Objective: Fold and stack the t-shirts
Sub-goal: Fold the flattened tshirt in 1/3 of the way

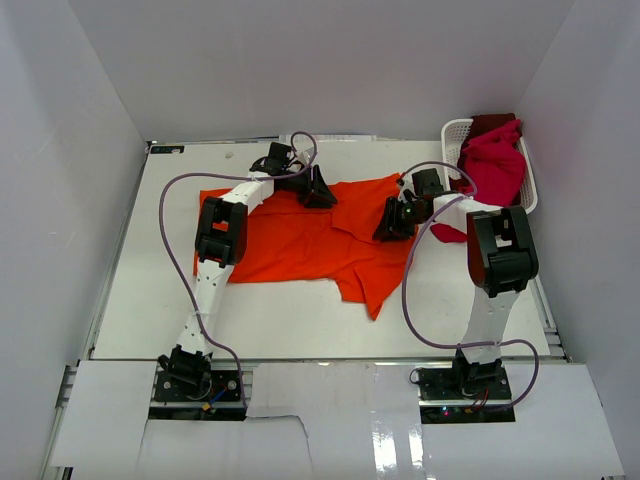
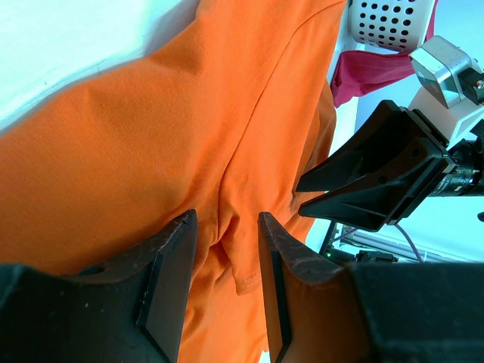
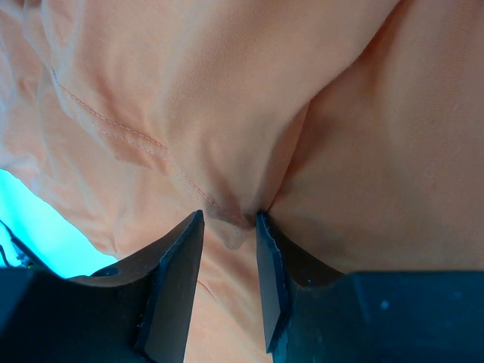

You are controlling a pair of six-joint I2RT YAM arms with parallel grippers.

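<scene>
Orange t-shirt (image 1: 290, 245) lies spread and rumpled on the table (image 1: 150, 320). At its far edge the left gripper (image 2: 225, 227) stands part open over the cloth. Toward its right side the right gripper (image 3: 227, 219) is closing at a pucker. The first fold is not yet in hand: next, both should grip the cloth, lift together and carry that edge nearer. Beyond the shirt's right corner, crimson t-shirts (image 1: 495, 165) wait in the basket (image 1: 452, 130).

Counter (image 1: 290, 330): bare strips along the near and left edges, passable.
Middle: orange t-shirt (image 1: 300, 245) spread low. Left gripper (image 1: 318, 192) stands at its far edge and right gripper (image 1: 392, 222) on its right part, with a narrow gap between them.
Far right corner: basket (image 1: 455, 135) heaped with crimson t-shirt (image 1: 495, 165), blocked.
</scene>
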